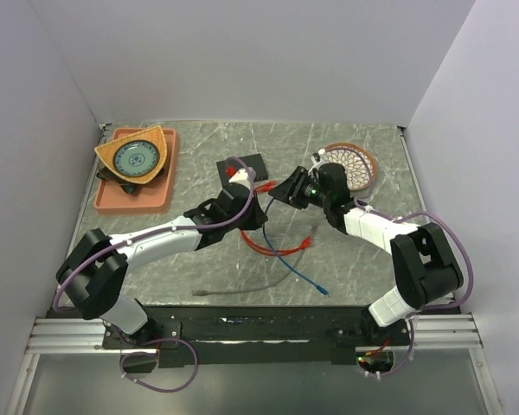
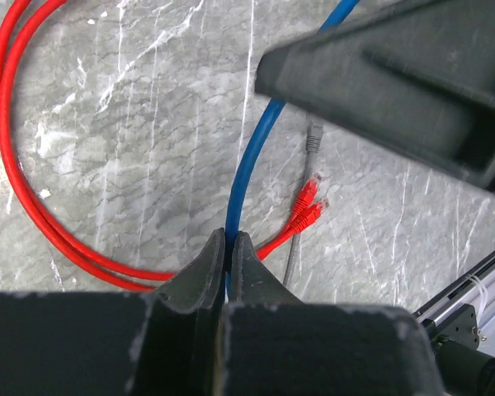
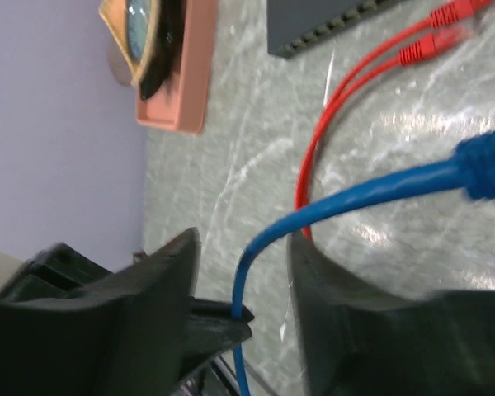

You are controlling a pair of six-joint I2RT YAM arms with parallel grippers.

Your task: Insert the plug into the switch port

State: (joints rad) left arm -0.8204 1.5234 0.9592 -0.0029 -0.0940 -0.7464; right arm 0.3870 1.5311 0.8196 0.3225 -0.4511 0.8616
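Observation:
The black switch box (image 1: 248, 164) lies at mid-table; its row of ports (image 3: 334, 35) shows along one edge in the right wrist view. My left gripper (image 1: 256, 210) (image 2: 228, 246) is shut on a blue cable (image 2: 241, 177). My right gripper (image 1: 283, 192) (image 3: 244, 243) is open, and the same blue cable (image 3: 355, 198) passes between its fingers untouched. The cable's thick blue plug end (image 3: 487, 165) shows at the right edge of the right wrist view. The plug tip is out of view.
Two curved red cables (image 1: 264, 245) with red plugs (image 2: 309, 205) and a grey cable (image 1: 242, 291) lie on the marble top. An orange tray (image 1: 137, 192) with a bowl stands back left, and a woven round mat (image 1: 356, 164) back right.

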